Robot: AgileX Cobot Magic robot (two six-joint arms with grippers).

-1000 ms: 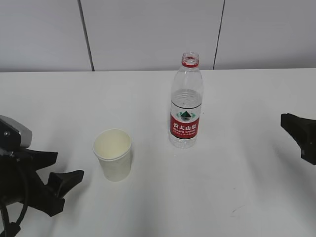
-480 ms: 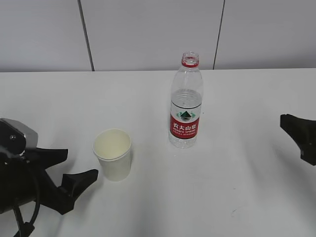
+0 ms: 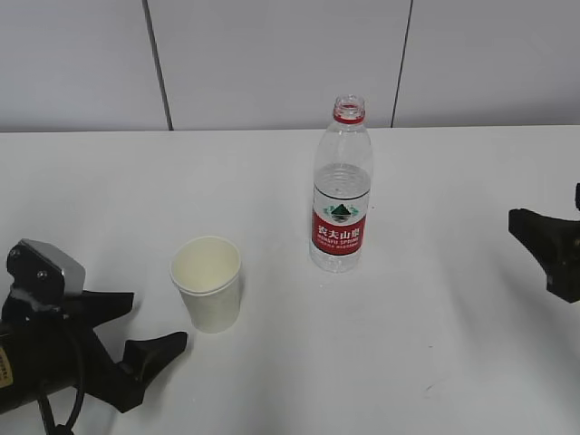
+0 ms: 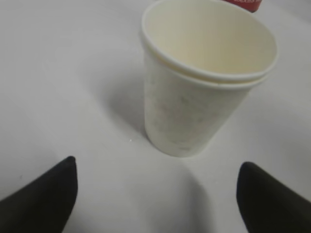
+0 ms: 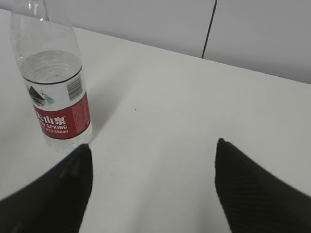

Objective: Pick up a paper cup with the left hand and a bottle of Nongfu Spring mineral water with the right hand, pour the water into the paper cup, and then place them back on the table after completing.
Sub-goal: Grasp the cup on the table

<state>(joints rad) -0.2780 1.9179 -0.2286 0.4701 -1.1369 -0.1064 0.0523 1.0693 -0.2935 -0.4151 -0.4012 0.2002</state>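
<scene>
A cream paper cup (image 3: pixel 207 281) stands upright on the white table (image 3: pixel 408 344), left of centre. My left gripper (image 3: pixel 159 319) is open and empty, low by the table just left of the cup and apart from it. In the left wrist view the cup (image 4: pixel 204 87) stands ahead of the open gripper (image 4: pixel 158 167). The Nongfu Spring bottle (image 3: pixel 342 195), clear with a red label and red neck ring, stands upright behind and right of the cup, partly filled with water. My right gripper (image 3: pixel 535 237) is at the right edge, far from it. In the right wrist view it (image 5: pixel 153 143) is open, with the bottle (image 5: pixel 53 82) ahead to its left.
A grey panelled wall (image 3: pixel 272 63) runs along the table's far edge. A strip of the bottle's red label (image 4: pixel 243 3) shows behind the cup in the left wrist view. Bare tabletop lies between the bottle and the right gripper.
My left gripper has moved right, towards the cup. The right gripper has barely moved. Cup and bottle have not moved.
</scene>
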